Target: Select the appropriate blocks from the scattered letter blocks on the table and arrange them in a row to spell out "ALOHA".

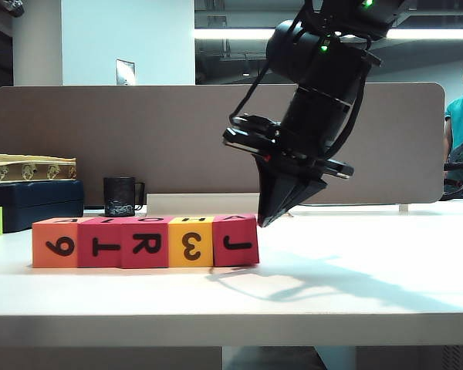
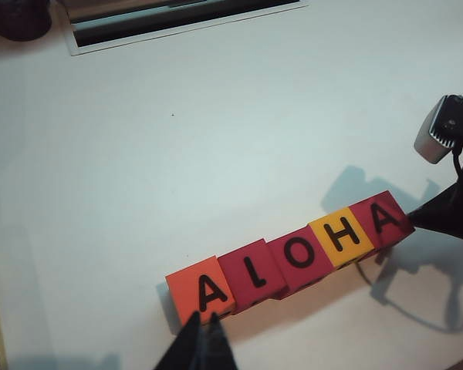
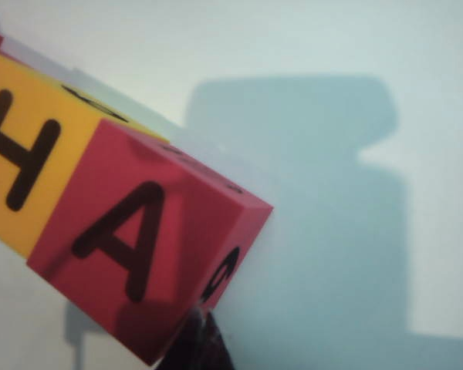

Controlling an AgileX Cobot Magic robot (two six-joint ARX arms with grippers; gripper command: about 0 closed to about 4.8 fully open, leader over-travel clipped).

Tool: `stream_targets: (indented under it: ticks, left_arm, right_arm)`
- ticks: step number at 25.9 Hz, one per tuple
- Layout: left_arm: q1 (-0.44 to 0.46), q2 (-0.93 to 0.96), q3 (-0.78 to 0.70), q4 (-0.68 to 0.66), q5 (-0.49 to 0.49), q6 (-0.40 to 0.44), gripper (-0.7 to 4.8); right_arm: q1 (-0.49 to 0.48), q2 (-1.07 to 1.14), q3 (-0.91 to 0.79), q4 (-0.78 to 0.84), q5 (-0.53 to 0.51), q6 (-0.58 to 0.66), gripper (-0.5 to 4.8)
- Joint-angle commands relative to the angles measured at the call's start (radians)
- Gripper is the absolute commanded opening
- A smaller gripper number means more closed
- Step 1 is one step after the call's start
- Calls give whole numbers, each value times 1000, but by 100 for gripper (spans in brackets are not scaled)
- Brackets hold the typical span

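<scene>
Foam cubes, five of them, sit touching in one row on the table (image 1: 355,293), reading ALOHA from above. Starting at the left, my left gripper (image 2: 202,335) is shut and empty, tips well above the level of the orange block (image 2: 199,291). Then come two crimson blocks, the yellow block (image 2: 341,233), and the end crimson block (image 3: 131,247), where my right gripper (image 3: 204,339) rests shut against its outer corner. I judge them light, soft and easily skidded; pinch opposite side faces. Open tabletop lies right; the front edge is near.
</scene>
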Motion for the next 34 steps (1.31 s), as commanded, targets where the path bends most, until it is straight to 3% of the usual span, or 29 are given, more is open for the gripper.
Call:
stream_targets:
  ticks: [1,11,17,20,25,29,32,34]
  left_arm:
    - [0,-3,3,-10,7,-1,-6]
    - [0,-3,-2,-39,3,5,-6]
    - [0,-9,-83,-37,3,2,-6]
    - [0,-71,-179,-10,15,-9,-6]
    - [0,-149,-191,-10,27,-22,-6]
    - [0,-223,-203,-8,19,-22,-6]
    - [0,-298,-243,11,-41,-22,-6]
    - [0,-417,-348,82,-108,-57,-6]
  right_arm:
    - [0,-7,8,2,16,1,-2]
    - [9,-163,13,-103,65,-11,-2]
    - [112,-314,13,-148,70,-11,-2]
    - [213,-351,13,-152,155,-7,-2]
    - [248,-354,13,-165,156,1,-2]
    - [249,-408,6,-229,212,0,-2]
    - [243,-494,-38,-255,328,-12,-2]
    - [175,-653,-146,-255,351,-15,-2]
